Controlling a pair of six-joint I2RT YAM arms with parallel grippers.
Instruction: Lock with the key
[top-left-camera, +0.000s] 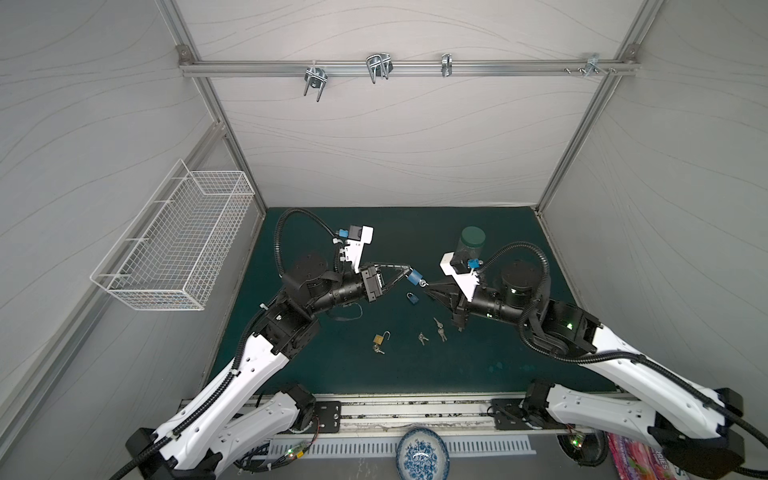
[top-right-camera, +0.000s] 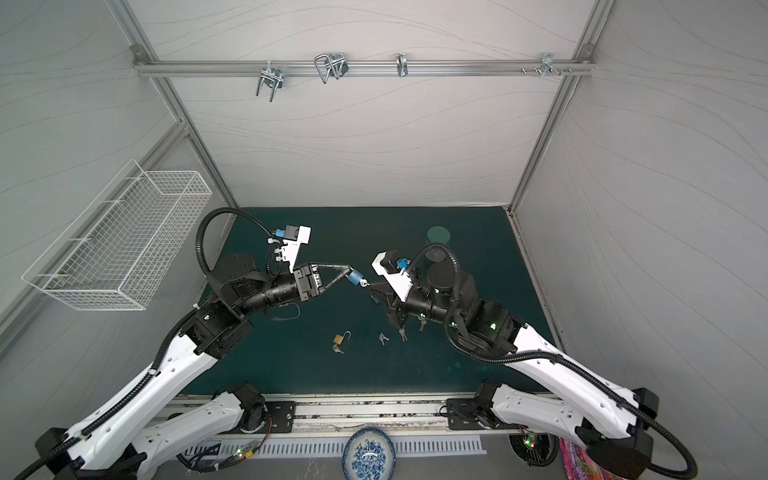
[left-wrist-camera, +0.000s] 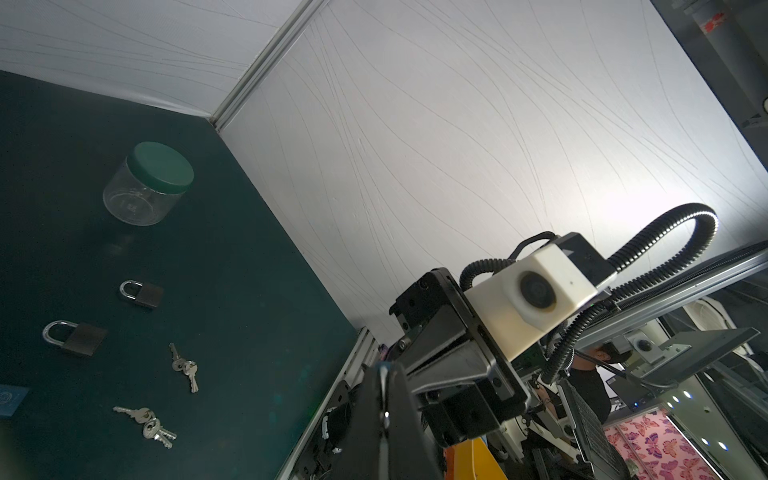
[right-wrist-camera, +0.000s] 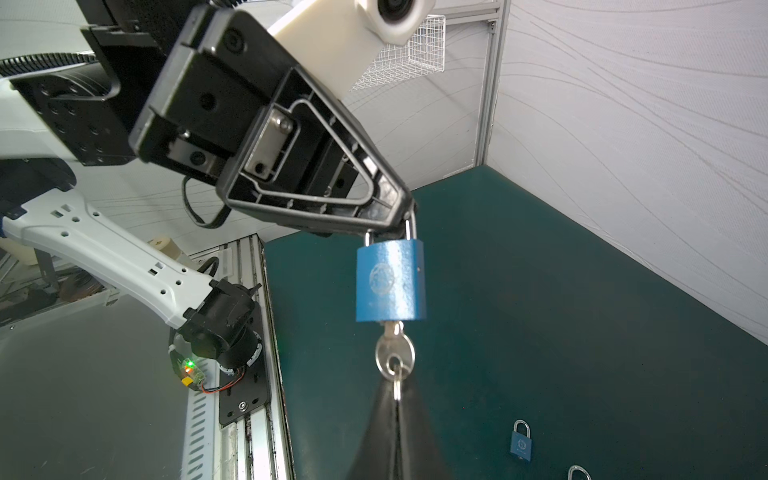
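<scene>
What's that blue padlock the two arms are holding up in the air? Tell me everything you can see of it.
The blue padlock has a painted, metal-looking body with a faint round emblem and a silvery shackle. It is held in the air above the green mat, the left gripper shut on its shackle, whose top is hidden. A silver key sits in the keyhole opposite the shackle, its ring pinched by the right gripper.

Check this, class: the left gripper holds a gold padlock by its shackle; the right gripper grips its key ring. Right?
No: the padlock is blue, not gold, as the right wrist view shows. The rest holds: left gripper on shackle, right gripper on key ring.
</scene>
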